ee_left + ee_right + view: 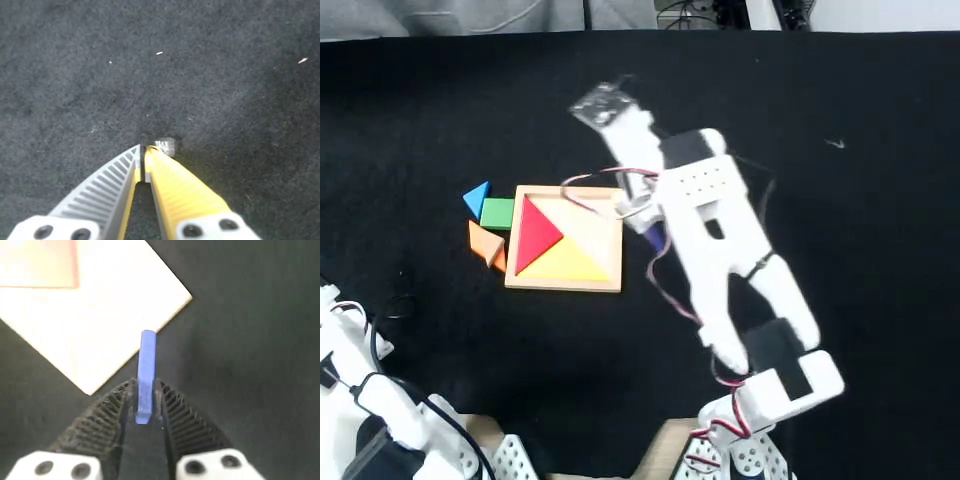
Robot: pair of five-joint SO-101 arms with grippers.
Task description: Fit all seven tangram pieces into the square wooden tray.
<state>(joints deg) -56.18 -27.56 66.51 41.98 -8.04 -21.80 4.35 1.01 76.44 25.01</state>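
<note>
**Two pieces seated, a third held at the tray**

The tray (pixel 560 286) holds a red triangle (pixel 535 235) and a yellow triangle (pixel 570 262); the rest looks bare. The right gripper (pixel 145 385) is clamped on a thin blue piece (pixel 147 370) at the tray's right edge. A blue triangle (pixel 476 198), green square (pixel 498 212) and orange piece (pixel 485 243) wait just left of the tray. The left gripper (pixel 144 148), fingers together, holds nothing over the bench (pixel 840 200).

The square wooden tray (pixel 565 284) lies flat on the desk (pixel 840 250), holding 1 red triangle (pixel 536 236) and 1 yellow triangle (pixel 575 263). Just beside its left edge lie a blue triangle (pixel 476 198), a green square (pixel 498 212) and an orange piece (pixel 485 243). A thin blue piece (pixel 147 370) stands edge-on, pinched in the right gripper (pixel 145 390), near the tray's corner.
</note>
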